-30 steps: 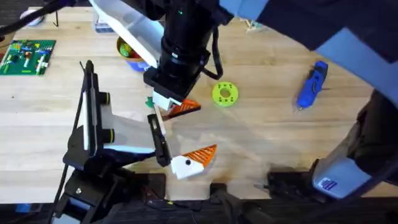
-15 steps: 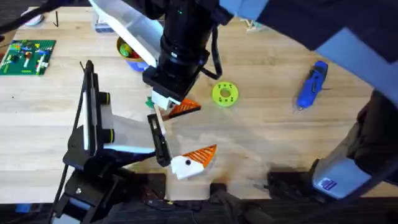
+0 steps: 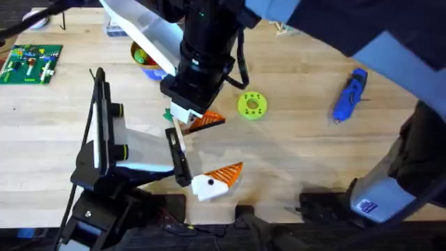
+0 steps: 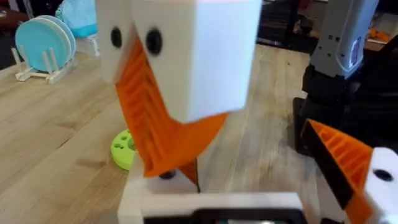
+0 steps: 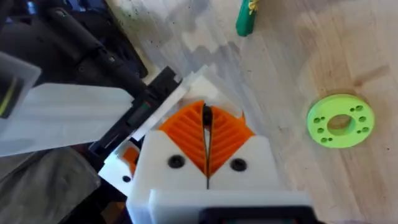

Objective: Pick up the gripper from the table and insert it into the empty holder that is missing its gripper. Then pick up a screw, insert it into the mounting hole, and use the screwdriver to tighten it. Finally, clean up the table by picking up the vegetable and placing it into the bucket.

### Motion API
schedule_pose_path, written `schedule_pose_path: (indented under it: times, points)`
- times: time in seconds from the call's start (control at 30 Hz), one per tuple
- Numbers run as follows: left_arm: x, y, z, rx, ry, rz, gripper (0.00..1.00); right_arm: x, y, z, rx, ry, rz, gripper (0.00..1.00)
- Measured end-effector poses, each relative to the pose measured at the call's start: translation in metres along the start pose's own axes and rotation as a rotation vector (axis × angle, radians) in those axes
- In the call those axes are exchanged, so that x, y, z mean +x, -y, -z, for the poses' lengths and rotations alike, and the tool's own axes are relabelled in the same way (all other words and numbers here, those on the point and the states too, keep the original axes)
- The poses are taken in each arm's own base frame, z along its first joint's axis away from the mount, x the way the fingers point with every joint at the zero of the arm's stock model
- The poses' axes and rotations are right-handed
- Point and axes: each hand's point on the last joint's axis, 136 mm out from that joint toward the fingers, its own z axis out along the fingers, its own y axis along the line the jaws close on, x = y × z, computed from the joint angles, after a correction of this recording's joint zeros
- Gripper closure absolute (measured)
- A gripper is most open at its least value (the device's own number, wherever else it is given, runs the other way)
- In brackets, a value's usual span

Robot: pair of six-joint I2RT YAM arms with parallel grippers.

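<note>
Beside the lime disc [image 3: 251, 105], the right gripper [image 3: 196, 120] stays put.

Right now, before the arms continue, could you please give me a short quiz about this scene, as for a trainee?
1. True or false: the screwdriver lies on the table, held by no gripper.
2. The right gripper has its orange pads: A) wide apart, B) pressed together, C) missing.
3. Which is closer to the right gripper, the lime-green disc or the green circuit board?
Key: 1 true; 2 B; 3 the lime-green disc.
</note>
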Motion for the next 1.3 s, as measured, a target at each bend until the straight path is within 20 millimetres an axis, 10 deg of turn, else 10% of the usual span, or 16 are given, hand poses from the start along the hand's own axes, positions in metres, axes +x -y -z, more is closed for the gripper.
schedule_pose_path:
  times: [1.3]
  points:
    - [0.0000,0.0006,-0.0001,0.003,0.000,-0.004,0.008,0.0019,-0.0004,-0.0007,-0.002,-0.010,-0.216,0.996]
